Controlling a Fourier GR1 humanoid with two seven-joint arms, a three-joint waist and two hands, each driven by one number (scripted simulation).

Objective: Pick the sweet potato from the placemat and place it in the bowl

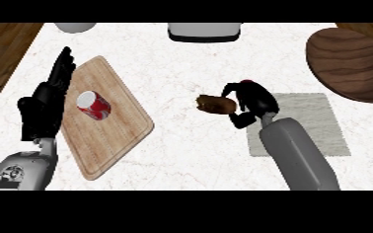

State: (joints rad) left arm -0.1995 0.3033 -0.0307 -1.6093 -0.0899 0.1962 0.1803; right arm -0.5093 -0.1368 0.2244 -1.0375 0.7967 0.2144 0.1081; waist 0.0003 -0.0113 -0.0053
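The brown sweet potato (214,104) is held in my right hand (251,101), whose fingers curl round its right end; it hangs over the white counter just left of the grey placemat (320,118). The bowl (342,61), dark brown wood, sits at the right edge of the head view, partly cut off. My left hand (45,101) rests open at the left, fingers pointing up, beside a wooden cutting board.
A wooden cutting board (109,128) lies at the left with a red-and-white can (93,105) standing upright on it. A white appliance (204,31) and a pale round vessel (75,27) stand at the far edge. Wooden floor shows past the counter's left edge.
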